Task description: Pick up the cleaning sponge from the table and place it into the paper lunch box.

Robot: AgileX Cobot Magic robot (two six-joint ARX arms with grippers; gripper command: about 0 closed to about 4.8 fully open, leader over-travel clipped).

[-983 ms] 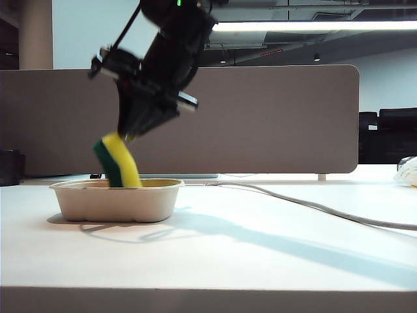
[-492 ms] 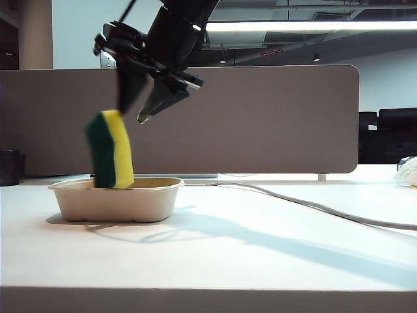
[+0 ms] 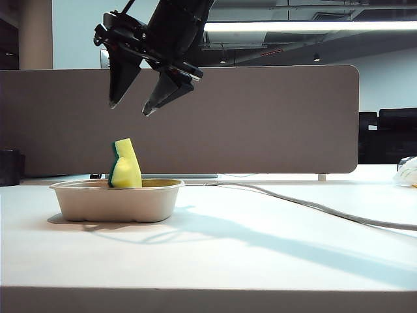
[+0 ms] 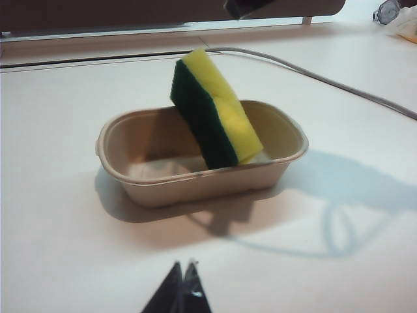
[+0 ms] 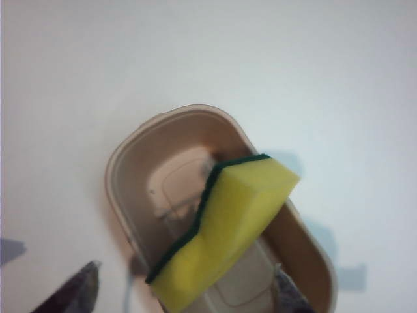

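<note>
We see the yellow foam cleaning sponge (image 3: 126, 166) with its dark green face leaning tilted inside the beige pulp paper lunch box (image 3: 115, 201) on the white table (image 3: 260, 254), a grey cable (image 3: 313, 206) trailing well apart. The right gripper (image 3: 132, 107) hangs above it, jaws wide and empty. The left gripper (image 4: 182, 285) sits near the box with its tips together, a grey partition (image 3: 273, 117) behind.

Paper lunch box (image 3: 116, 201) sits on the counter (image 3: 260, 261), left of centre in the exterior view. Cleaning sponge (image 3: 126, 166) stands inside it, tilted, lower end down in the tray, upper end leaning over the rim and sticking above it. Right tool (image 3: 131, 108) hangs above the box, well clear of the sponge, fingers spread apart. Left tool (image 4: 182, 287) well above the counter, in front of the box, apart from it. Cable (image 3: 313, 205) runs across the counter to the right of the box. Partition panel (image 3: 260, 117) stands behind everything.
</note>
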